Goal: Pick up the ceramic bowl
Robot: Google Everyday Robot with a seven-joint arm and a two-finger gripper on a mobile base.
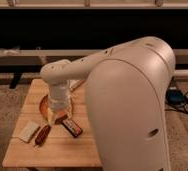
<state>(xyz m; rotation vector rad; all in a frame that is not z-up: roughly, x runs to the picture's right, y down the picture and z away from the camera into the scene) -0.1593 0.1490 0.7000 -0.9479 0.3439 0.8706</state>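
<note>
The ceramic bowl [44,106] is a wide orange-red dish on the wooden table [62,147]. Only its left rim and part of its inside show; the arm covers the rest. My gripper [55,118] hangs from the white arm [67,75] and reaches down right over the bowl, at its front part.
A pale flat packet [28,131], a dark red bar [42,135] and a dark snack bar with a red stripe [73,127] lie on the table in front of the bowl. My large white body [132,105] fills the right. Cables [187,102] lie on the floor at right.
</note>
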